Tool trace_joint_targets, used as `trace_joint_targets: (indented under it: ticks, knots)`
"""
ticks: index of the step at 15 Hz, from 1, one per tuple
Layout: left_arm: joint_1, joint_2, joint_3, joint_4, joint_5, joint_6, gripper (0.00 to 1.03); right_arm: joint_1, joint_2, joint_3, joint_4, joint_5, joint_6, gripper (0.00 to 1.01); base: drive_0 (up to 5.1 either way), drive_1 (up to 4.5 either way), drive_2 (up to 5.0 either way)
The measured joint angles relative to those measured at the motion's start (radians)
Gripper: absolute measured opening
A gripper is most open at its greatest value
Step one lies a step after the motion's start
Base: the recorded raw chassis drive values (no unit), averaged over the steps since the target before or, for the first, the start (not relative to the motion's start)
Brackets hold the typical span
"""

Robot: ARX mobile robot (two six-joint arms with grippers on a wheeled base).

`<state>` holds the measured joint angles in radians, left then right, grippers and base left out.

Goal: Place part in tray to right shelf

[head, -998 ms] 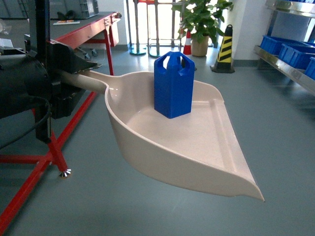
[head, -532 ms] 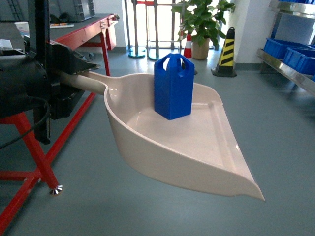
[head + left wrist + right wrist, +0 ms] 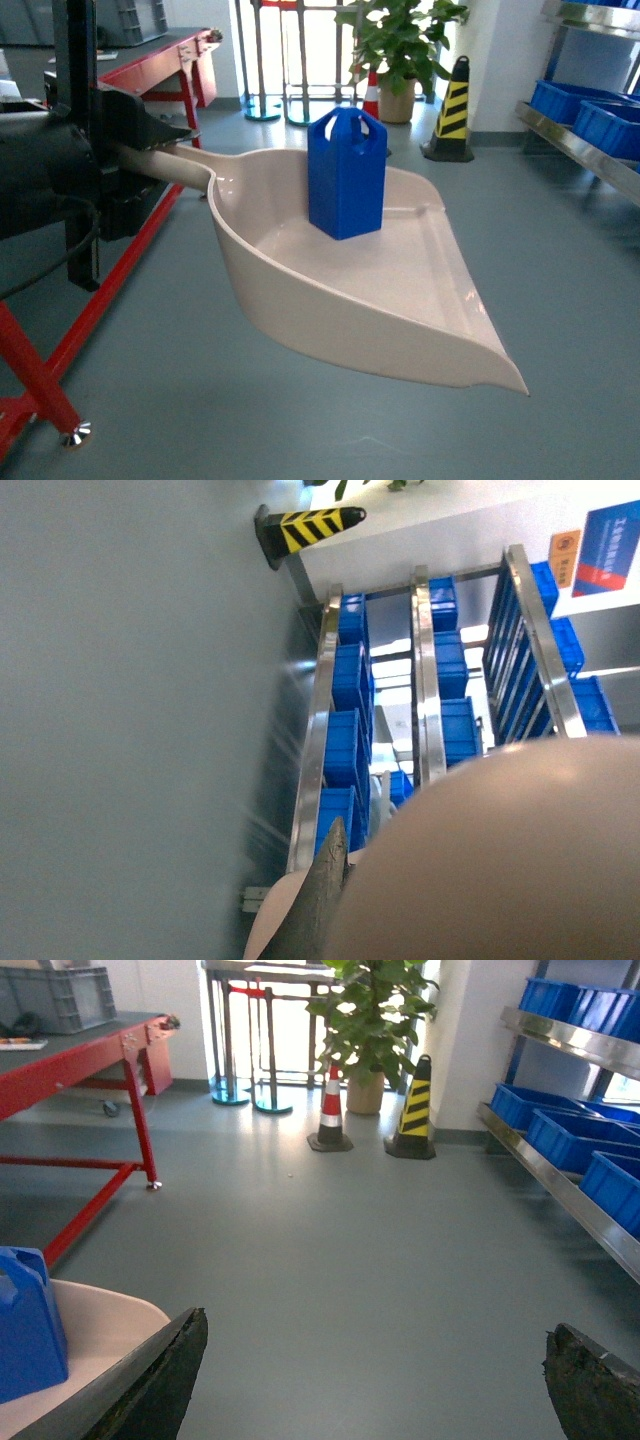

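Note:
In the head view the beige tray [image 3: 420, 300] hangs level over the floor. My left gripper [image 3: 160, 150] is shut on its long handle at the left. The blue part [image 3: 346, 172] stands upright in the tray's back half, handle loop on top. The right shelf [image 3: 585, 150] shows at the far right as a steel rail carrying blue crates. The left wrist view shows the tray's underside [image 3: 520, 860] at the lower right beside one dark finger [image 3: 320, 900], with the shelf's rails [image 3: 322, 730] beyond. My right gripper [image 3: 380, 1380] is open and empty; the part [image 3: 25, 1320] and tray [image 3: 95, 1345] sit at its left.
A red-framed table [image 3: 150, 60] stands at the left, its leg [image 3: 35, 385] near the bottom corner. A potted plant [image 3: 400, 50], a striped cone [image 3: 452, 105] and metal stands lie ahead. Blue crates [image 3: 560, 1135] fill the steel shelf on the right. Grey floor lies between.
The red table frame and the floor have slid left and down in the head view, so the base has moved. The tray and the upright part have stayed steady in my left gripper.

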<state>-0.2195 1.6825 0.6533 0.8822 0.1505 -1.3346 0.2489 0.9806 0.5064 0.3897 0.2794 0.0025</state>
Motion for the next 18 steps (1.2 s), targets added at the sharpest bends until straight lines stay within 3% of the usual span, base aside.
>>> trace_joint_targets:
  ticks: [18]
  knots:
    - [-0.006, 0.0, 0.001, 0.008, 0.006, 0.0, 0.13, 0.0, -0.002, 0.0, 0.001, 0.003, 0.0, 0.98, -1.7, -1.71, -1.7]
